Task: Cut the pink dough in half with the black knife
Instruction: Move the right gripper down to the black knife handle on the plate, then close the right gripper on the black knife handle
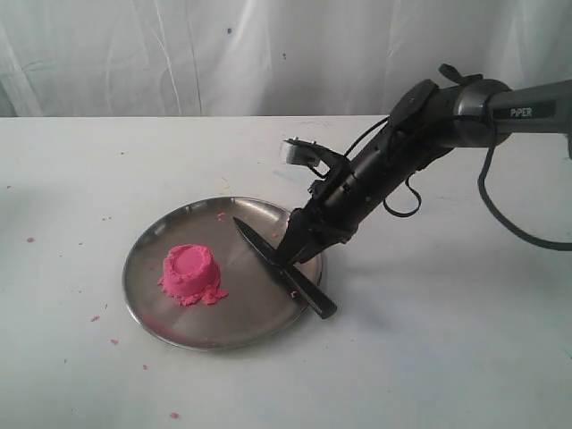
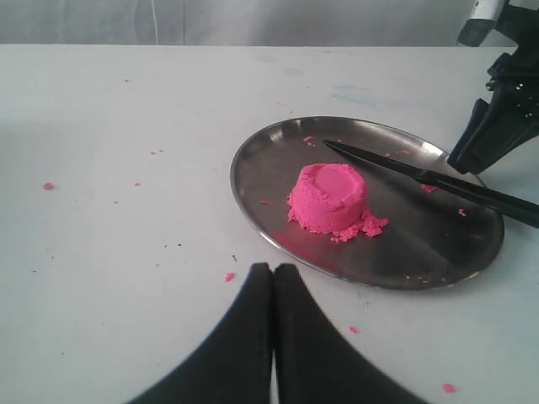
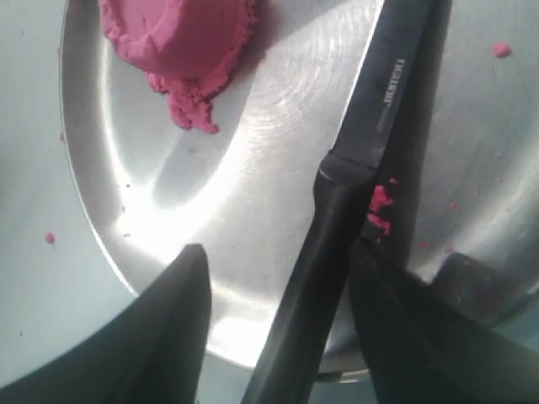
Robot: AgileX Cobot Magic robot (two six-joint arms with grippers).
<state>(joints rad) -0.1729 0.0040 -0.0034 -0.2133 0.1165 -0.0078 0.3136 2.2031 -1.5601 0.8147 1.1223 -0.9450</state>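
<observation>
The pink dough [image 1: 189, 273] [image 2: 330, 198] [image 3: 181, 34] stands whole as a small moulded cup on the left half of a round steel plate [image 1: 143, 241] [image 2: 404, 248]. The black knife [image 1: 284, 268] [image 2: 421, 177] [image 3: 354, 160] lies across the plate's right side, tip toward the back and handle over the rim. My right gripper [image 1: 293, 255] [image 3: 278, 265] is open and straddles the handle, one finger [image 3: 189, 286] well apart from it, the other finger [image 3: 379, 286] close beside it. My left gripper [image 2: 274, 269] is shut on nothing, over the table just short of the plate; the exterior view does not show it.
Small pink crumbs [image 1: 93, 318] [image 2: 228, 276] dot the white table around the plate, and some lie on the plate by the knife [image 3: 381, 206]. A white draped backdrop [image 1: 223, 54] closes off the far side. The right arm [image 1: 420, 125] reaches in from the upper right.
</observation>
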